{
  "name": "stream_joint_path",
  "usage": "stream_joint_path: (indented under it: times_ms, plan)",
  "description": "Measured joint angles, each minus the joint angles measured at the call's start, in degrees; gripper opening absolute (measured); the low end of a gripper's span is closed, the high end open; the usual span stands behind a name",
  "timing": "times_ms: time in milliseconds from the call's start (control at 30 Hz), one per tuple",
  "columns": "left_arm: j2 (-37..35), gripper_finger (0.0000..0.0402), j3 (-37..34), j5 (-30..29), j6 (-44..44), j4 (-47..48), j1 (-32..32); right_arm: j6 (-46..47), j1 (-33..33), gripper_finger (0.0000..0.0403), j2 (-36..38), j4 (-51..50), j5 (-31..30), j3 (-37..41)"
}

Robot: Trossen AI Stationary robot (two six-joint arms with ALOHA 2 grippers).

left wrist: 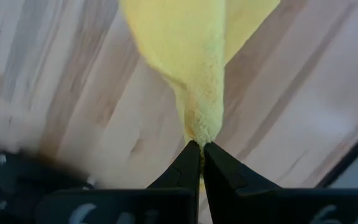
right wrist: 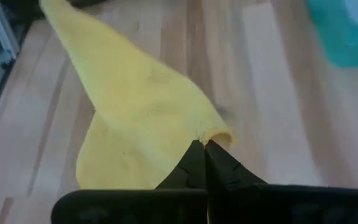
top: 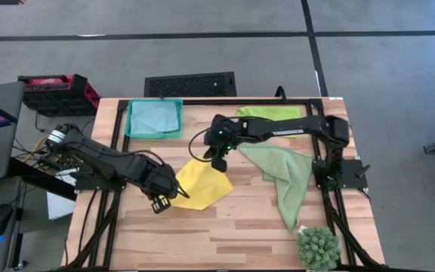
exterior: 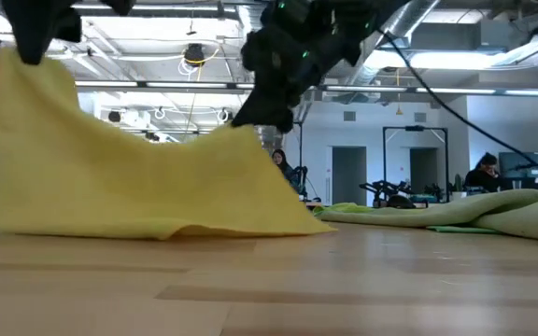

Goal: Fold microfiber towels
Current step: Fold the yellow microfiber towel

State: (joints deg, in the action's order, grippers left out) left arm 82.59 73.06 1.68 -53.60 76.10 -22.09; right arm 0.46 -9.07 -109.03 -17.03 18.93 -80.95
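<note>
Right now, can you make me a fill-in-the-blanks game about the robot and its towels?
1. Both grippers are pinching the ____ towel.
2. The left gripper and the right gripper each hold a ____ of it.
3. The spiky plant stands on the ____ side of the table.
4. The sage green towel is held by ____ gripper.

Missing words: yellow; corner; right; neither
</note>
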Motion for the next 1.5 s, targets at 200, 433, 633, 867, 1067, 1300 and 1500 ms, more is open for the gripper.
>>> stream_joint_path:
  times_ms: [200, 433, 633, 867, 1067, 1300, 1500]
  plan:
    - [0.0, 0.0, -3.2, -3.1, -6.5, 0.2, 0.0, -0.5, 1.0, 0.0001, 6.5, -6.6, -3.8, 0.0]
    - [-0.9, 0.0, -1.3, -18.6, -7.1, 1.2, 3.5, -0.5, 3.0, 0.0001, 13.3, -14.1, -16.2, 0.0]
    - [-3.0, 0.0, 0.6, -32.0, -3.1, 1.4, 11.0, -1.2, 0.9, 0.0002, 18.4, -15.9, -25.2, 0.0]
    - [-3.2, 0.0, 5.1, -43.0, 13.9, -3.7, 22.0, -5.2, -4.8, 0.0002, 20.0, -13.5, -31.7, 0.0]
    - [-3.2, 0.0, 5.7, -40.3, 24.5, -7.6, 23.2, -6.1, -4.2, 0.0001, 19.9, -15.7, -31.2, 1.3]
    - [-3.1, 0.0, -0.7, -25.5, 24.9, -5.3, 17.8, -5.1, 2.1, 0.0002, 19.8, -17.6, -26.5, 7.8]
    - [-3.1, 0.0, -8.3, -18.1, 20.3, -7.6, 12.2, -0.5, 7.2, 0.0002, 19.7, -17.3, -25.0, 14.0]
